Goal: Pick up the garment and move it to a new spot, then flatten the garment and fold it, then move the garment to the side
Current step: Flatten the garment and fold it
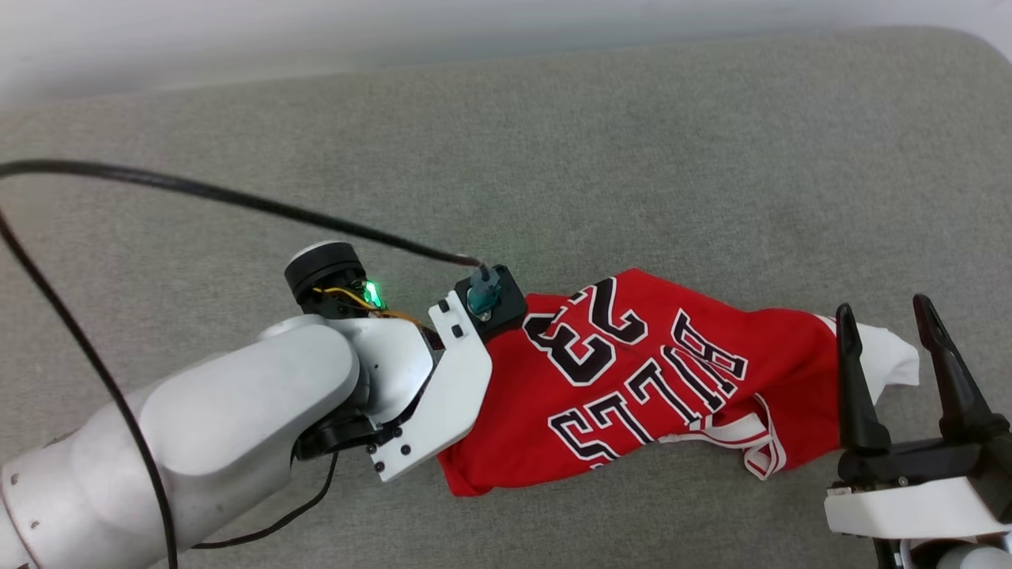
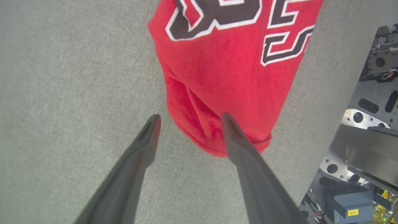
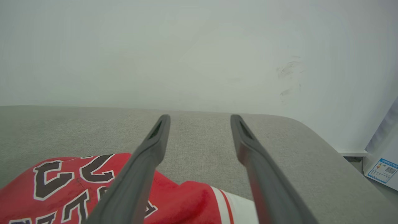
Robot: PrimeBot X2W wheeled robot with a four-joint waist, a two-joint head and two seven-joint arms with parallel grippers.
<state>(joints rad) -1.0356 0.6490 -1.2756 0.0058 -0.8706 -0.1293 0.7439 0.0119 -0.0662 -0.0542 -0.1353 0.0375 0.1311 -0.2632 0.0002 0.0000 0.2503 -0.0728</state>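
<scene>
Head view: your garment lay bunched lengthwise on the grey padded surface, with your right end effector released beside its white sleeve. Left wrist view: your left end effector was released and straddled the red hem, likely to pinch it. Right wrist view: the fingers stood apart above the sleeve end.

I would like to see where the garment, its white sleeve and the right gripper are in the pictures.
the garment [image 1: 648, 371]: head view, middle of the red body, by the lettering.
white sleeve [image 1: 893, 359]: head view, middle of the white cloth.
right gripper [image 1: 883, 305]: head view, midway between its two fingertips.
</scene>
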